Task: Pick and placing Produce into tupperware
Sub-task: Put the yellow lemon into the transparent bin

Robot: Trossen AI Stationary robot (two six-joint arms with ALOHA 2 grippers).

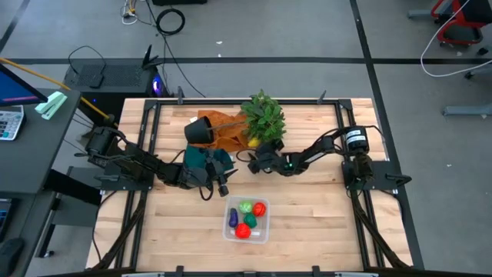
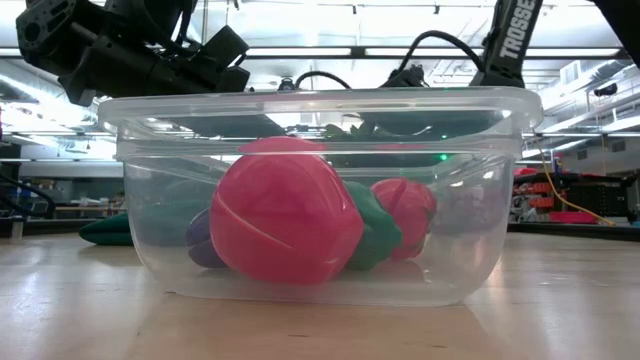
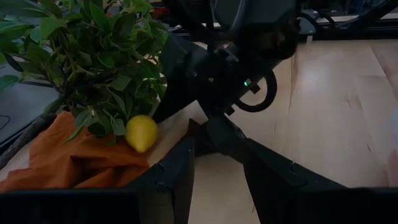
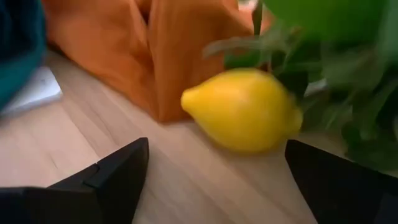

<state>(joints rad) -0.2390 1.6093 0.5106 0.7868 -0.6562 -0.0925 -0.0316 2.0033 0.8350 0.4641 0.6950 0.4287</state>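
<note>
Lemon (image 4: pixel 242 111), the last piece of produce outside the tub (image 1: pixel 230 229), lies on the table just ahead of the right gripper (image 4: pixel 214 171), at the edge of the orange cloth (image 4: pixel 161 43) and tucked under the leafy plant (image 1: pixel 264 115). Its long axis runs roughly crosswise between the two fingers, pointed tip toward one and rounded end toward the other. The right gripper's jaws stand wide apart, holding nothing, and I judge a short push forward would bracket the lemon. In the high view the left gripper (image 1: pixel 217 183) sits left of the right one, part open over a teal cloth (image 1: pixel 201 158); whether it holds anything I cannot tell. The tub sits nearer, well apart, holding two red pieces, two green and one purple.
</note>
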